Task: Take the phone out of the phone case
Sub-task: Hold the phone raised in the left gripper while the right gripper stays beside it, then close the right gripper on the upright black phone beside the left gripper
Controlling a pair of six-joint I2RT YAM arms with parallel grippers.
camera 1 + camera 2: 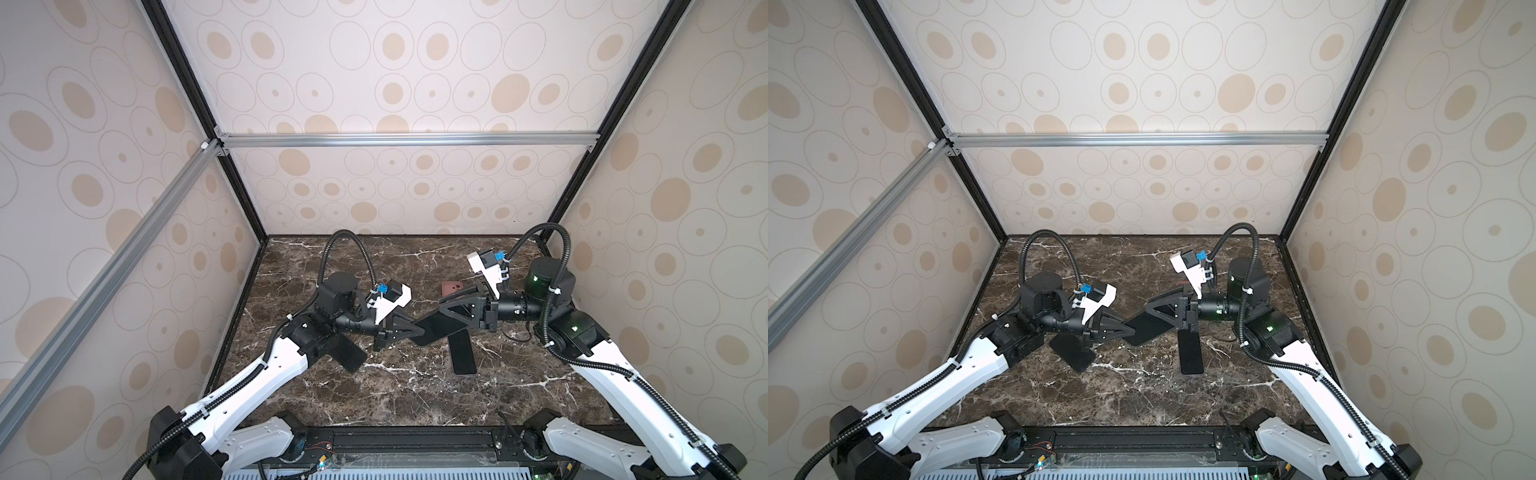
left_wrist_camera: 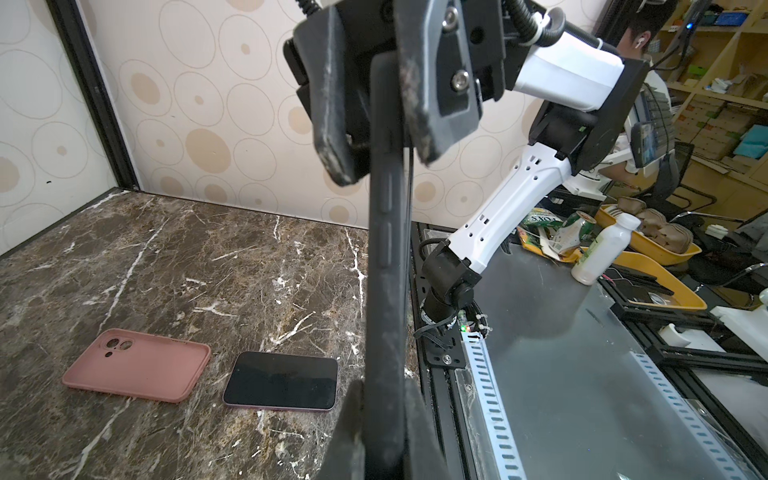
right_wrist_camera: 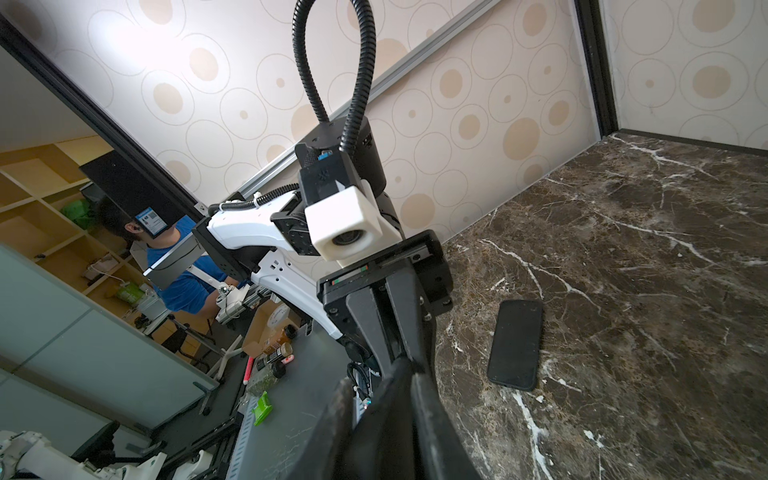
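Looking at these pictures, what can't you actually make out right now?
1. Black case: left wrist view shows it edge-on, so whether it is full or empty is unclear.
2. Right hand: left wrist view, fingers flank the case, contact too close to judge.
3. Pink case: in a top view, the right hand covers most of it.
4. Black phone under the left arm: in both top views, the arm covers one end.

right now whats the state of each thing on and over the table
cased phone: in its case, held in the air
left gripper: shut on the cased phone
right gripper: open around its other end
pink case: empty, lying flat
pink-edged phone: bare, screen up
black phone: lying flat
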